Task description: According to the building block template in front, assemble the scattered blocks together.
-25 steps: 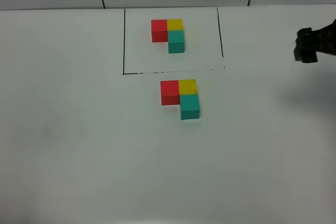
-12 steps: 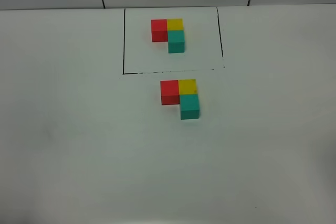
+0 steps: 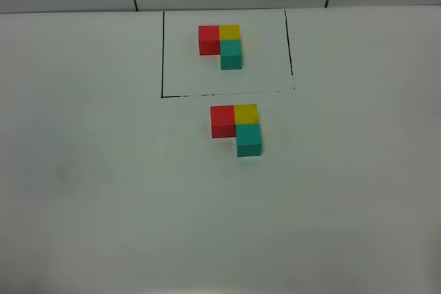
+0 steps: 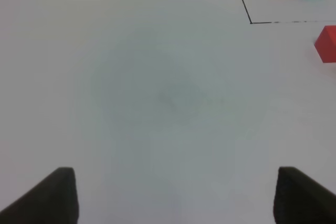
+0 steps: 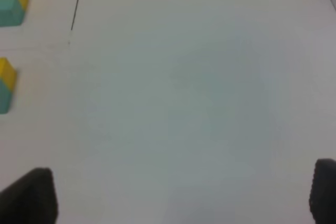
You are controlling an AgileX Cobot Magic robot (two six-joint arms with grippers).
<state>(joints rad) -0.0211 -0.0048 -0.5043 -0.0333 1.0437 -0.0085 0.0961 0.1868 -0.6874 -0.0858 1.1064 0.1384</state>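
On the white tabletop (image 3: 103, 191), the building block template (image 3: 222, 45) sits upper centre of the high view inside a thin black rectangle (image 3: 162, 53). Just below its lower line, the scattered blocks (image 3: 238, 129) stand joined in the same L: red cube (image 3: 222, 120) touching yellow cube (image 3: 247, 113), teal cube (image 3: 249, 140) under the yellow. Nothing crowds them; bare surface spreads to every frame edge. Neither arm shows here. In the wrist views the left gripper (image 4: 176, 195) and right gripper (image 5: 184, 195) hang over bare surface, fingers (image 4: 58, 192) wide apart, holding nothing.
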